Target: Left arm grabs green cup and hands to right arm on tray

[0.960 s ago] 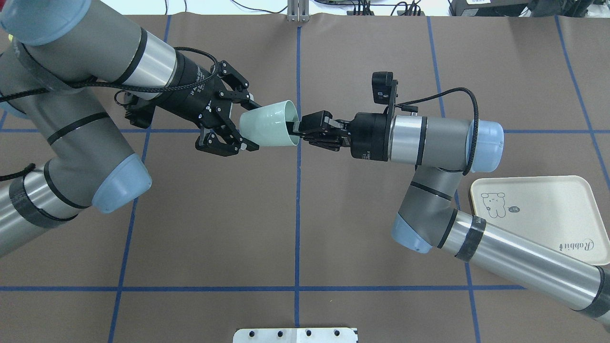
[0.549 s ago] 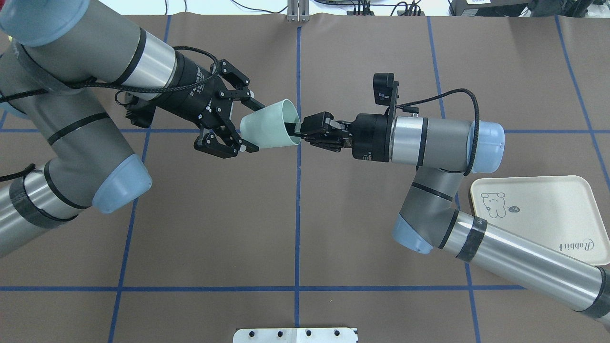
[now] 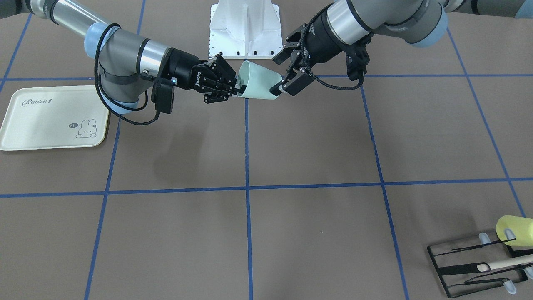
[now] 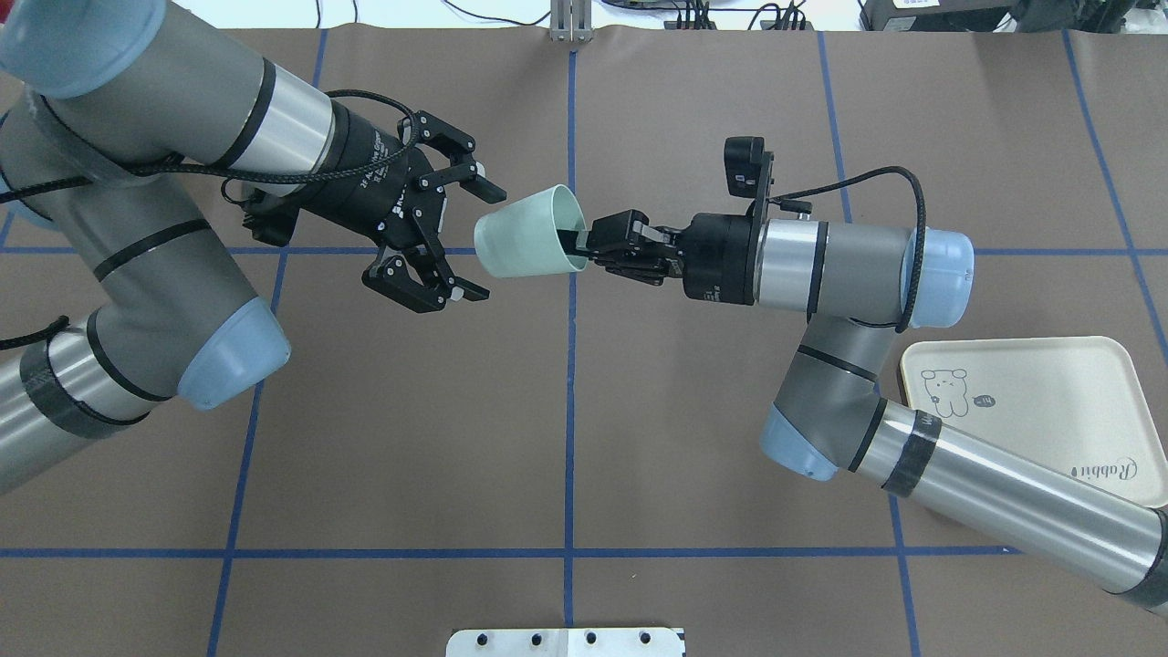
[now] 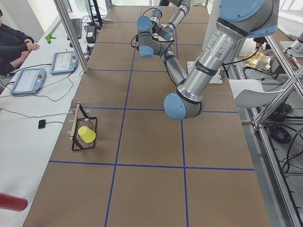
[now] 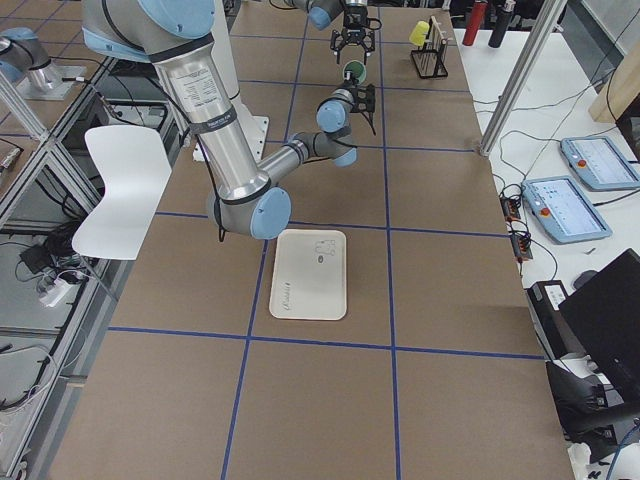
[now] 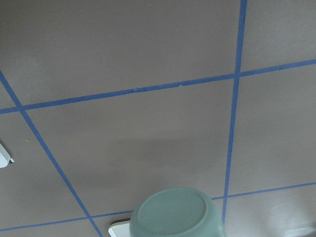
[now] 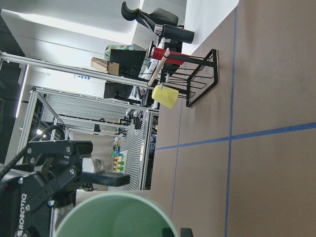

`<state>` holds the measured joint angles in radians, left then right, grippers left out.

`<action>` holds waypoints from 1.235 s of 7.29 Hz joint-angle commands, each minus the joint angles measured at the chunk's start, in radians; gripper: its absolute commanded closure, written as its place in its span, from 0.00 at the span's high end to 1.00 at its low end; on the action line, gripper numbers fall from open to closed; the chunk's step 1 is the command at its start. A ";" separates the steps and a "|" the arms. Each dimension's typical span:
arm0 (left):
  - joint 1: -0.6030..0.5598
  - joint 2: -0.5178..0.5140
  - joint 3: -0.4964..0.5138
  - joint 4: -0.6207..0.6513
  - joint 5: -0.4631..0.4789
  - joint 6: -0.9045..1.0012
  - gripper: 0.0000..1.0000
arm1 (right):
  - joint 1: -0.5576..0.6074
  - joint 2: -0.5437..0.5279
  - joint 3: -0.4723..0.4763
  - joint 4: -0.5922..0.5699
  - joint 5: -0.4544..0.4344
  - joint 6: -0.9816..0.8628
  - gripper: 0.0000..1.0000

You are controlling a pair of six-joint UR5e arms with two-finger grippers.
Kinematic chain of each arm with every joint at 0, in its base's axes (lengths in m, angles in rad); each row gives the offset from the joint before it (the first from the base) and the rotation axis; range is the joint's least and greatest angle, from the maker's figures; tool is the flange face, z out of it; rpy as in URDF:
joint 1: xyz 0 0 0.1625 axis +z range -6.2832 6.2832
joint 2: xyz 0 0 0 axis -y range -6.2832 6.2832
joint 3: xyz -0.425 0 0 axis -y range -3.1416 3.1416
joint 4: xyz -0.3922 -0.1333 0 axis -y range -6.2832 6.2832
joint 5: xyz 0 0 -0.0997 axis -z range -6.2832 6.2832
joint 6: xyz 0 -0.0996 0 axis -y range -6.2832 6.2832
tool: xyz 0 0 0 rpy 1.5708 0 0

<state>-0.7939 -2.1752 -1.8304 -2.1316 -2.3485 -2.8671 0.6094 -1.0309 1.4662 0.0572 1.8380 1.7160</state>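
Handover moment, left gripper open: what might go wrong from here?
1. The right gripper pinches the cup only by its rim wall, with the cup sticking out sideways in mid-air; it may pivot or slip and drop.
2. The left gripper, open, flanks the cup's base closely; a skewed retreat might knock it loose.

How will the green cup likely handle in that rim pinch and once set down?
Probably light and stiff: the right gripper holds the green cup sideways by its rim alone, undeformed. The smooth, tapered wall looks slippery; it may pivot. Laid sideways, it would likely roll in an arc.
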 commanded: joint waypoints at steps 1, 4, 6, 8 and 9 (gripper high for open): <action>-0.001 0.002 -0.001 -0.001 0.000 0.002 1.00 | 0.070 -0.056 -0.015 -0.037 0.003 -0.097 0.00; -0.010 0.006 0.002 0.002 0.002 0.160 1.00 | 0.276 -0.121 -0.024 -0.152 0.268 -0.217 0.00; -0.019 0.029 0.000 0.004 0.006 0.378 1.00 | 0.418 -0.149 -0.023 -0.339 0.474 -0.419 0.00; -0.051 0.034 0.005 0.010 0.014 0.574 1.00 | 0.519 -0.166 -0.023 -0.445 0.577 -0.537 0.00; -0.079 0.034 0.011 0.010 0.017 0.682 1.00 | 0.559 -0.185 -0.020 -0.502 0.610 -0.649 0.00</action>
<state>-0.8425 -2.1429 -1.8253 -2.1228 -2.3359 -2.3189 1.1085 -1.1963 1.4437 -0.3685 2.3904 1.1879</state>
